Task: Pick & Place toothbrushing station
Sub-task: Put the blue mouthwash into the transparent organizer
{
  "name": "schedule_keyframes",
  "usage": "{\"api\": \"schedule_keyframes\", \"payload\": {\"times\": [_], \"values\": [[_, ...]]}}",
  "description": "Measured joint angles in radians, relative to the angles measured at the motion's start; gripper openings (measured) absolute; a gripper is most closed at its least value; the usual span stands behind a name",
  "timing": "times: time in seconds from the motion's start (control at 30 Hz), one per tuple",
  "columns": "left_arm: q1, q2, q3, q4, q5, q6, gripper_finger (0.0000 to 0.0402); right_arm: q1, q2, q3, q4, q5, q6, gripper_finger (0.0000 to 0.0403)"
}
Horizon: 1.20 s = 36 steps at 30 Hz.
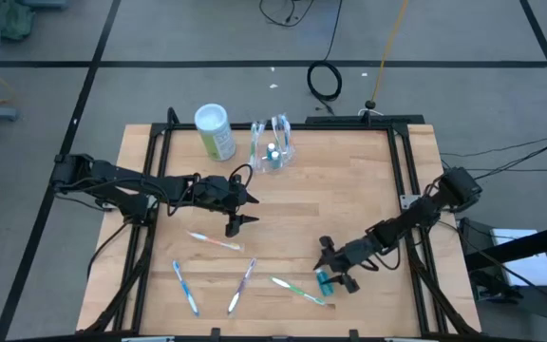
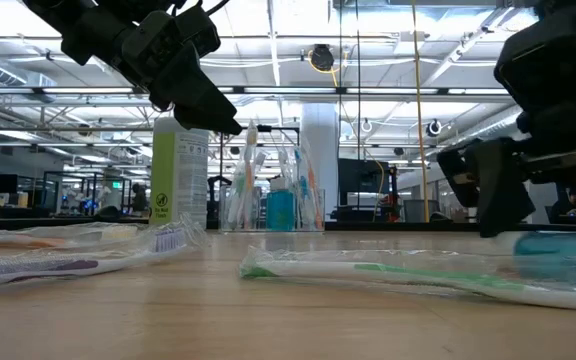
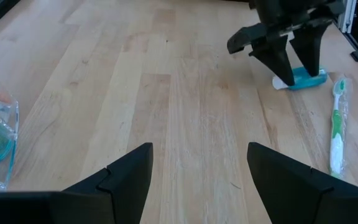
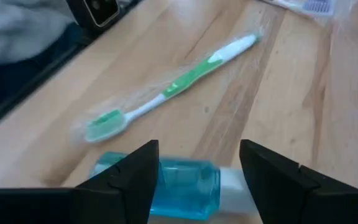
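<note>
The clear plastic compartmented toothbrushing station (image 1: pixel 273 144) stands upright at the far edge of the pale wooden table (image 1: pixel 349 190), with brushes and a small blue item already in it. Just left of the station stands a green canister with a white lid (image 1: pixel 214 130). Nearer than the station and a little to its left, the left gripper (image 1: pixel 238 211) hovers released, fingers spread, holding nothing. Well away from the station toward the near right, the right gripper (image 4: pixel 194 171) straddles a small blue translucent bottle with a white cap (image 4: pixel 166 186) lying on its side, fingers apart and not yet clenched.

The step in hand appears to be picking up that bottle. To do it well, the fingers should drop level and close across the bottle's body, not the cap, since a rounded bottle may roll.

A wrapped green-and-white toothbrush (image 4: pixel 166 87) lies just beside the bottle and could be nudged. Farther left of the bottle, three more wrapped toothbrushes (image 1: pixel 185 287) lie loose on the table, clear of the path back to the station.
</note>
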Motion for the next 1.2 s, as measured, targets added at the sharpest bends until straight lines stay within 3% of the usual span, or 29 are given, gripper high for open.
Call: {"api": "schedule_keyframes", "payload": {"times": [0.3, 0.6, 0.7, 0.9, 1.03, 1.2], "values": [[0.0, 0.0, 0.0, 0.001, 0.0, 0.006, 0.0267, -0.039, 0.02, 0.009, -0.016, 0.219, -0.193, 0.0224], [0.0, 0.0, 0.0, 0.002, 0.0, 0.005, 0.0267, -0.151, -0.159, 0.005, -0.234, 0.245, -0.222, 0.0224], [0.0, 0.0, 0.0, 0.0, 0.0, 0.004, 0.0267, -0.168, -0.235, 0.005, -0.244, 0.245, -0.119, 0.0222], [0.0, 0.0, 0.0, 0.001, 0.0, 0.0, 0.0267, -0.174, -0.362, 0.006, -0.297, 0.25, 0.298, 0.0222], [0.0, 0.0, 0.0, 0.001, 0.0, -0.005, 0.0267, -0.171, -0.37, 0.006, -0.446, 0.269, 0.589, 0.0222], [0.0, 0.0, 0.0, 0.001, 0.0, -0.004, 0.0267, -0.185, -0.321, 0.006, -0.5, 0.268, 0.713, 0.0224]]}}
